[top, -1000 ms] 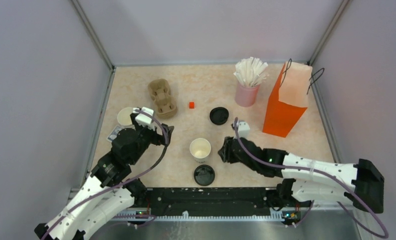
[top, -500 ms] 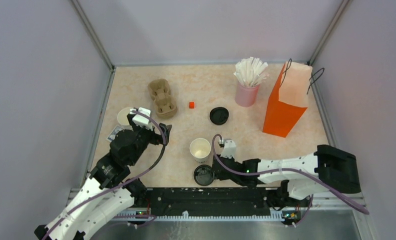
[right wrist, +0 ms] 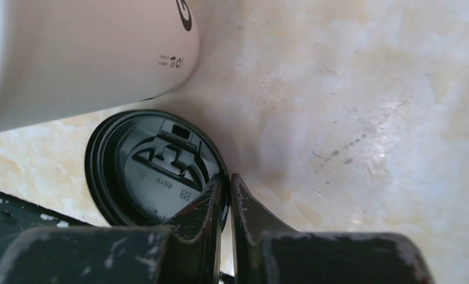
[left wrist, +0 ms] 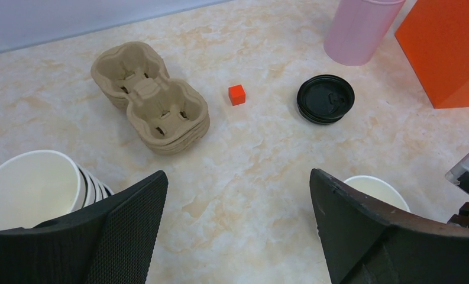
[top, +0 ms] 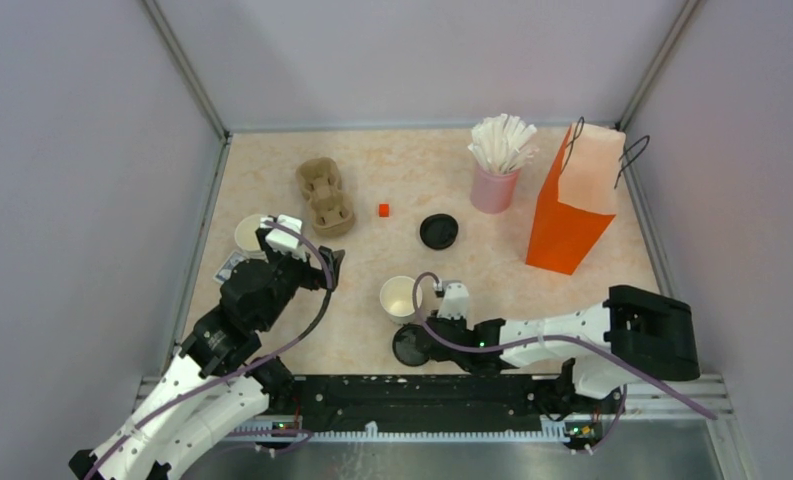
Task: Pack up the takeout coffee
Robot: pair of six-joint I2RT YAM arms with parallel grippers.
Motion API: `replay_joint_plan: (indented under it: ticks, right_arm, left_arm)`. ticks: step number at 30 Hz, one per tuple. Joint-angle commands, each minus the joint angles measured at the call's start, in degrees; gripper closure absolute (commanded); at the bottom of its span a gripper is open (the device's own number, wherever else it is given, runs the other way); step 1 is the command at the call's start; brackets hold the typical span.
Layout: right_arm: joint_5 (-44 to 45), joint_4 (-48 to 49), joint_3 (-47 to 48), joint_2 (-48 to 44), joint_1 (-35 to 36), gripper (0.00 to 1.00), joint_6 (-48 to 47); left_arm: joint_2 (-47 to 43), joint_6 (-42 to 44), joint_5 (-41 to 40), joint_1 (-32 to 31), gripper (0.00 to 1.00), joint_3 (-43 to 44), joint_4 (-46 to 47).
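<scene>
The takeout coffee cup (top: 400, 297) stands lidless mid-table, cream inside; the right wrist view shows its wall (right wrist: 84, 53) and the left wrist view its rim (left wrist: 377, 188). Just in front of it a black lid (top: 402, 346) lies flat near the table's front edge. My right gripper (top: 421, 345) is low at that lid's right side, shut on the lid's rim (right wrist: 161, 165), one finger inside the rim and one outside. My left gripper (top: 322, 270) hovers open and empty (left wrist: 238, 195) left of the cup.
A second black lid (top: 438, 231) lies behind the cup. An orange bag (top: 570, 205) stands at the right, a pink cup of white straws (top: 496, 185) beside it. A cardboard carrier (top: 325, 196), a red cube (top: 383, 210) and stacked lidless cups (top: 250, 232) sit at the left.
My right arm swung left and down to the front lid and its jaws closed on the lid's rim. The left arm has barely moved.
</scene>
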Motion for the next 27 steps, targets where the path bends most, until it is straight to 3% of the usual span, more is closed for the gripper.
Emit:
replay_joint_plan:
  ticks: [1,7,12,16,19,27]
  right_arm:
    - [3.0,-6.1,0.5,-7.8,0.9,0.97,0.1]
    - [1.5,-10.4,-2.7,-27.2,0.9,0.98,-2.1]
    - [7.9,-11.2,-0.1,-38.4,0.8,0.98,-6.8]
    - [13.0,-14.4,7.1,-37.9,0.7,0.98,-10.2]
    - [16.3,-11.5,10.0,-35.5,0.7,0.97,-14.1]
    - [23.0,-4.1,17.0,-26.0,0.7,0.96,-23.6]
  left_arm:
    - [-0.3,-2.7,3.2,0.0,0.06,1.8,0.2]
    - [2.3,-5.2,17.7,0.0,0.07,10.9,-5.1]
    - [7.7,-5.0,32.0,0.0,0.07,16.1,-7.1]
    - [13.4,-5.1,38.4,0.0,0.07,18.8,-7.4]
    - [16.5,-4.4,41.3,0.0,0.08,19.3,-6.4]
    - [23.0,-1.9,38.9,0.0,0.18,19.1,-3.5]
